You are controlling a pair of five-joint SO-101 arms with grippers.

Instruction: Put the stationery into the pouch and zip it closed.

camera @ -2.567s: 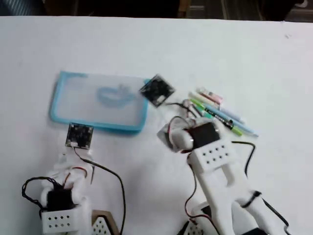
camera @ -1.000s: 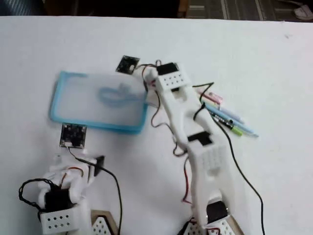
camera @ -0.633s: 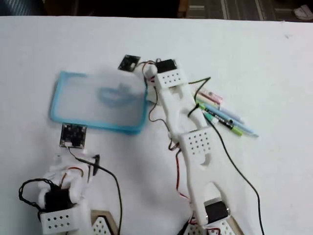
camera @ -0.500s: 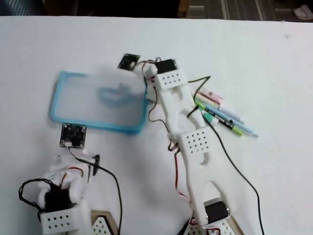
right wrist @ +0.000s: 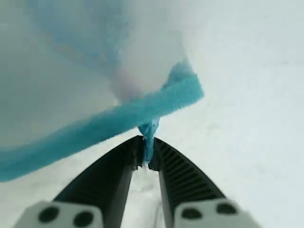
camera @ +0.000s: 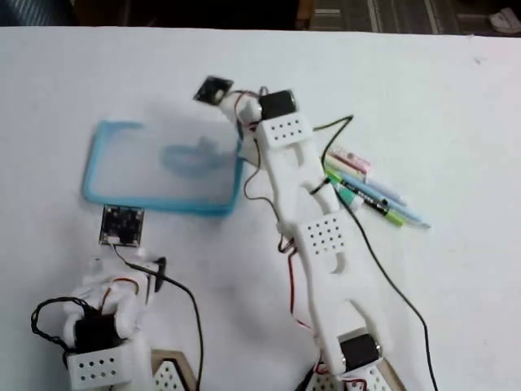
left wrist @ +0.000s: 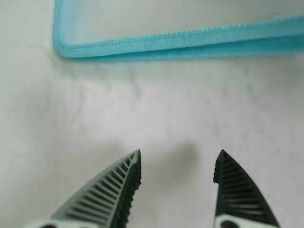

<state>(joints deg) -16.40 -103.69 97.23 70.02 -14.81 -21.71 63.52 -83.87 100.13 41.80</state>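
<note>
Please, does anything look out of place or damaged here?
Nothing looks damaged. The flat translucent pouch with blue edging has one corner held by the right claw, shut on its blue tab; the coloured pens lie loose outside it.

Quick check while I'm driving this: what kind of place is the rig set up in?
Probably a lab or hobby bench: a plain white table, the left arm and right arm with exposed wiring, and a blue-edged pouch with pens laid out nearby.
</note>
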